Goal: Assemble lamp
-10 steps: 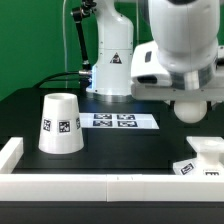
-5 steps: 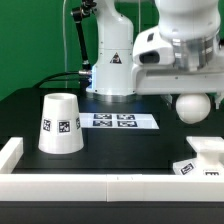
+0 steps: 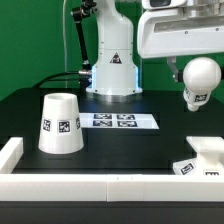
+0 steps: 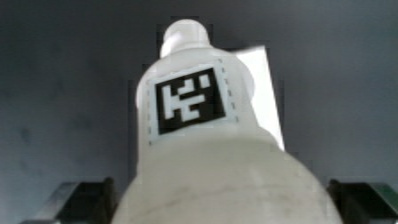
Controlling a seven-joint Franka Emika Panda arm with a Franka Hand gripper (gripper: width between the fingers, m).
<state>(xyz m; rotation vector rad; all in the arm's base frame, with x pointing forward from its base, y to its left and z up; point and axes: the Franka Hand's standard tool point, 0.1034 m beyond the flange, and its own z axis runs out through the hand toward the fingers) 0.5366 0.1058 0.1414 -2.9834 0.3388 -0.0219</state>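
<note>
My gripper [image 3: 190, 66] is shut on the ball-shaped white bulb [image 3: 200, 82] and holds it in the air at the exterior view's right, well above the table. In the wrist view the bulb [image 4: 199, 120] fills the picture, its tag facing the camera, with a dark finger [image 4: 80, 200] on either side of it. The flat square base [image 3: 207, 153] lies on the table below the bulb, at the right edge. The cone-shaped shade [image 3: 60, 124] stands on its wide end at the left, far from the gripper.
The marker board [image 3: 118, 121] lies flat mid-table in front of the arm's white pedestal [image 3: 112, 70]. A low white wall [image 3: 100, 186] runs along the front edge and up the left side [image 3: 12, 152].
The gripper has lifted the bulb upward and slightly to the exterior view's right, away from the table. The shade and base have not moved.
</note>
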